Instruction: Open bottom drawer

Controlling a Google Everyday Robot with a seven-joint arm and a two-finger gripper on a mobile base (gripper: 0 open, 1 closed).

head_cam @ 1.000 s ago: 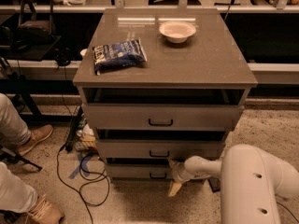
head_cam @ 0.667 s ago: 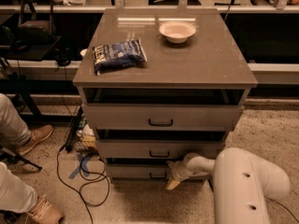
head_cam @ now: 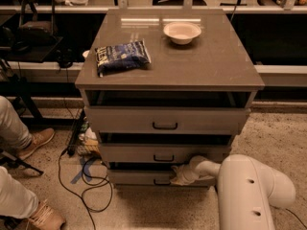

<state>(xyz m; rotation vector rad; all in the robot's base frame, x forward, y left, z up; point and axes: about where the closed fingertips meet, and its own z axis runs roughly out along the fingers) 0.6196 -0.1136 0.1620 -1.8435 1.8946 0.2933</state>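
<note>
Camera view: the gripper (head_cam: 178,175) stays low against the bottom drawer (head_cam: 134,178), its black handle (head_cam: 161,182) just beside it; whether the grip is closed cannot be told. The drawer front has not moved out over the past second, so the pull appears not yet begun.
</note>
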